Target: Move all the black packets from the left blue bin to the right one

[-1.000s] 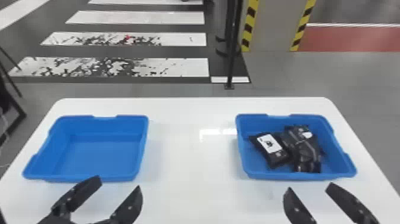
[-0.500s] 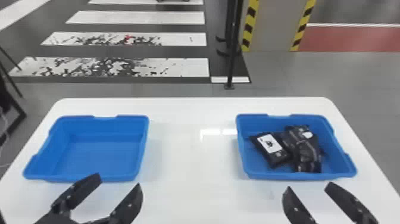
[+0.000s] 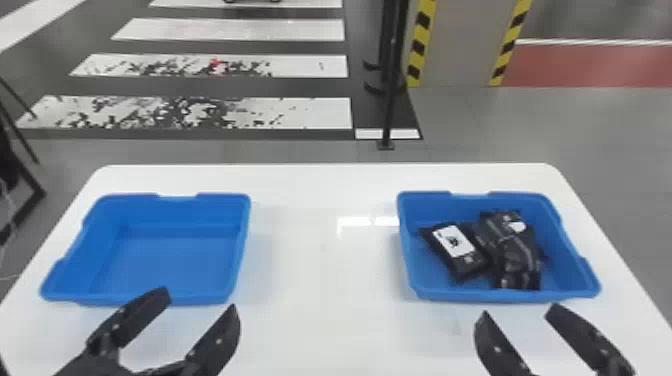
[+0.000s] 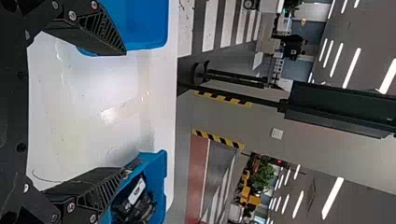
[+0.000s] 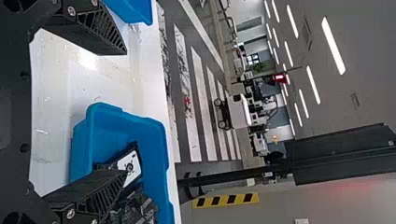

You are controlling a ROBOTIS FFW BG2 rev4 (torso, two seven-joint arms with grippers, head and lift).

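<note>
A glossy white counter (image 3: 320, 320) with rounded far corners serves as the clock face, its far edge at twelve. The left blue bin (image 3: 170, 212) sits at nine, the right one (image 3: 500, 298) at three, with the black packets (image 3: 512, 252) piled inside it, one showing a white label. At eight o'clock the left end effector (image 3: 200, 301) has its fingers apart; at four, the right end effector (image 3: 519, 311) is likewise spread. Beyond, grey floor carries white stripes (image 3: 225, 112) towards eleven, a black pole (image 3: 391, 90) stands between twelve and one, a striped-edged pillar (image 3: 455, 45) at one, and red flooring (image 3: 595, 65) at two.
</note>
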